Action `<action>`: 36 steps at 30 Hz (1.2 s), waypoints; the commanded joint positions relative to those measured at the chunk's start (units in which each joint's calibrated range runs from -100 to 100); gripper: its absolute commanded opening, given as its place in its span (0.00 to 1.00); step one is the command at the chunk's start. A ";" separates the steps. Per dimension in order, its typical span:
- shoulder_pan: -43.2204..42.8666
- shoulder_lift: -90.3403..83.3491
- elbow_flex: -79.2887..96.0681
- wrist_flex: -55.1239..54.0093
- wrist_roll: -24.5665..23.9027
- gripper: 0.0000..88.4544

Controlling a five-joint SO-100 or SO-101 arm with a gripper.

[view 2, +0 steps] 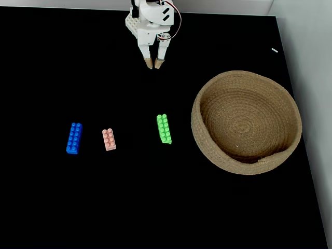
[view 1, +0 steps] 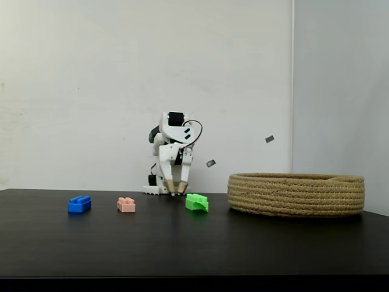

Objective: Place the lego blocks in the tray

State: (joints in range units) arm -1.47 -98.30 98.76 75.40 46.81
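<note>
While it points down at the back of the table, the gripper is shut, holding nothing. Blue block, pink block and green block lie well apart from it, beside the tray.

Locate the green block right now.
In both fixed views the green block lies on the table between the pink block and the basket, closest to the basket.

blue block | pink block | green block | basket right | end effector tips-down
</note>
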 commanded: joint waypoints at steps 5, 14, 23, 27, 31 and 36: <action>-0.02 -0.58 1.24 0.11 0.24 0.04; -0.02 -0.58 1.24 0.11 0.24 0.05; -0.02 -0.58 1.24 0.11 0.24 0.05; -0.02 -0.58 1.24 0.11 0.24 0.05; -0.02 -0.58 1.24 0.11 0.63 0.04; 1.71 -0.58 1.24 0.11 -2.30 0.00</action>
State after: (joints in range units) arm -1.47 -98.30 98.76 75.40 46.47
